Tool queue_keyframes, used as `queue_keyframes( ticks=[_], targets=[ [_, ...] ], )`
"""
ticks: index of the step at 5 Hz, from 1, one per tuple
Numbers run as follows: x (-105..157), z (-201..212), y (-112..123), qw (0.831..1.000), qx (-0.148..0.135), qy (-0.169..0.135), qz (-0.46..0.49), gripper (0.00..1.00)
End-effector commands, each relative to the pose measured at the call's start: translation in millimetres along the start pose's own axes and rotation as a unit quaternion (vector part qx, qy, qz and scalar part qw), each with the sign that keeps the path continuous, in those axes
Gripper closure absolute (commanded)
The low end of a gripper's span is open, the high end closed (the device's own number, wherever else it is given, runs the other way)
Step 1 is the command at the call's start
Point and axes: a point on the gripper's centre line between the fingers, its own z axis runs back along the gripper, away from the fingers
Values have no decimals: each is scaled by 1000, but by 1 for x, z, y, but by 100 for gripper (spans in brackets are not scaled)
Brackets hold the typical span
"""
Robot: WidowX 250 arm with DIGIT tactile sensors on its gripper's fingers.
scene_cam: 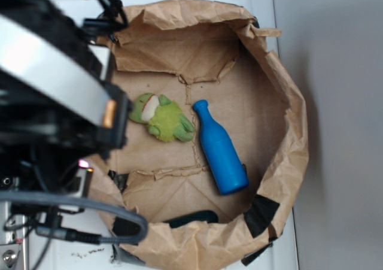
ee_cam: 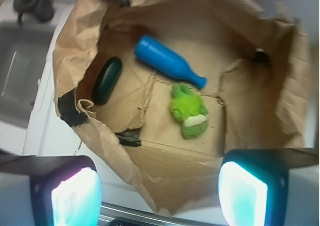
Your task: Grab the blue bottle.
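Note:
The blue bottle (scene_cam: 219,149) lies on its side on the floor of a brown paper-lined bin, neck toward the back; in the wrist view the blue bottle (ee_cam: 167,61) sits mid-frame, neck pointing right. My gripper (ee_cam: 159,193) hovers high above the bin's near wall, well apart from the bottle. Its two glowing pads (ee_cam: 75,201) stand wide apart with nothing between them. In the exterior view only the black arm (scene_cam: 54,90) shows at the left; the fingers are hidden there.
A yellow-green plush toy (scene_cam: 163,118) lies just left of the bottle's neck. A dark green object (ee_cam: 107,79) rests by the bin's wall beyond the bottle's base. The crumpled paper wall (scene_cam: 287,156) rings everything. A white surface (scene_cam: 281,252) surrounds the bin.

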Motion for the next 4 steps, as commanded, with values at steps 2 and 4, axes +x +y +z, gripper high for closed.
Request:
queue_keyframes(
  ticks=[2,4],
  targets=[
    [74,8,36,998,-3,4,55,0],
    [74,8,36,998,-3,4,55,0]
  ],
)
